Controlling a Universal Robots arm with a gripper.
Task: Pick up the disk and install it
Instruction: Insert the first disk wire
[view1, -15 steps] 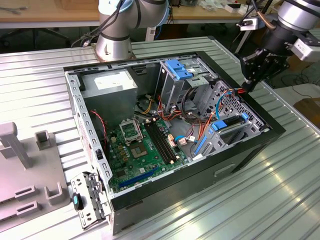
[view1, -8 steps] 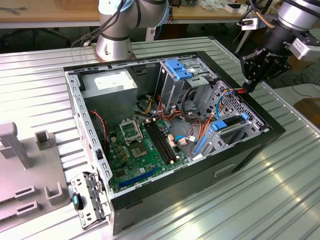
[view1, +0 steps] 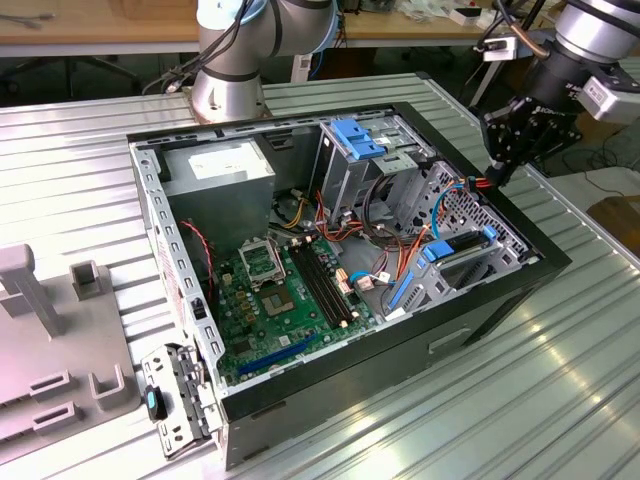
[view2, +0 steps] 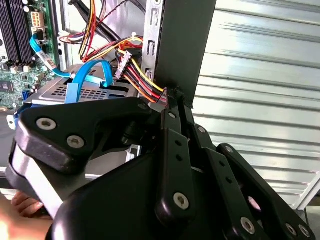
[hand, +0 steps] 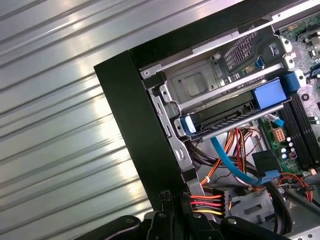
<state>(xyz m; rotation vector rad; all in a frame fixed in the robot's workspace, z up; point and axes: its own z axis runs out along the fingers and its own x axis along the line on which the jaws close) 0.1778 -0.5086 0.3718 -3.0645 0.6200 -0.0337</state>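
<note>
Second wrist view, nearest: gripper (view2: 171, 98) nearly closed, tips up against the black rim of the computer case (view2: 182, 45), pinching a bundle of red, yellow and black wires (view2: 142, 82). Further in, first wrist view: disk (hand: 220, 118) seated in the silver cage (hand: 200, 82), blue tabs at both ends, apart from the gripper. Beyond, green motherboard (hand: 307, 35).

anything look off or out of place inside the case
Nothing spilled or broken. The disk sits in the silver cage. Oddest spot: the gripper hangs at the case wall, close beside a power connector, pinching its red, orange and yellow wires.
</note>
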